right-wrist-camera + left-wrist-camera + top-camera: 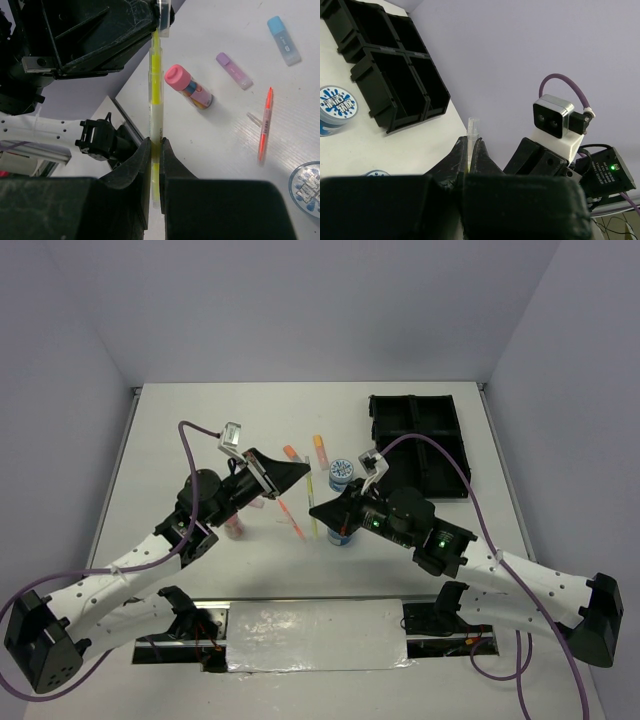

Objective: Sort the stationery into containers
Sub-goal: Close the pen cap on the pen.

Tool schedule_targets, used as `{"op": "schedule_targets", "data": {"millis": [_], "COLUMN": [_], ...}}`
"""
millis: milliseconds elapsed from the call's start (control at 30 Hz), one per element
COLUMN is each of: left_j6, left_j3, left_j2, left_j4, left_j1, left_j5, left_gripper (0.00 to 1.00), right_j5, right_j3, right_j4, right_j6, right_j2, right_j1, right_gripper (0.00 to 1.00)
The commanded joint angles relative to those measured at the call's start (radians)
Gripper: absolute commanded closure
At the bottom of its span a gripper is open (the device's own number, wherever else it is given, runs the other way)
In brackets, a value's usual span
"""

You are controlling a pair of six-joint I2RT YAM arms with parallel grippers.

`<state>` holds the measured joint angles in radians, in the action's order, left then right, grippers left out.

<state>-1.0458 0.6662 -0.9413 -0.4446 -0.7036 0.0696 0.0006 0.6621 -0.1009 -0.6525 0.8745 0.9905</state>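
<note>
Working mid-desk, well short of every edge, with the black tray off by the far right corner, apart from both arms. Pinching one yellow pen with the left gripper at its far end and the right gripper at its near end. Held above the desk, long axis running near to far, clear tip poking past the left gripper. Chinese characters on the blue-white tub. Lying nearby: pink bottle, purple highlighter, blue highlighter, orange pen.
</note>
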Motion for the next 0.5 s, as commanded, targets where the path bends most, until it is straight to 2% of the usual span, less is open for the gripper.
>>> {"op": "schedule_targets", "data": {"millis": [0, 467], "left_j6": [0.018, 0.040], "left_j3": [-0.013, -0.017], "left_j2": [0.006, -0.008], "left_j4": [-0.075, -0.105], "left_j1": [-0.005, -0.016], "left_j5": [0.016, 0.071], "left_gripper": [1.00, 1.00], "right_j5": [0.032, 0.048], "right_j3": [0.060, 0.096], "right_j4": [-0.010, 0.001], "right_j6": [0.024, 0.039], "right_j2": [-0.008, 0.004], "right_j1": [0.005, -0.013], "right_gripper": [1.00, 1.00]}}
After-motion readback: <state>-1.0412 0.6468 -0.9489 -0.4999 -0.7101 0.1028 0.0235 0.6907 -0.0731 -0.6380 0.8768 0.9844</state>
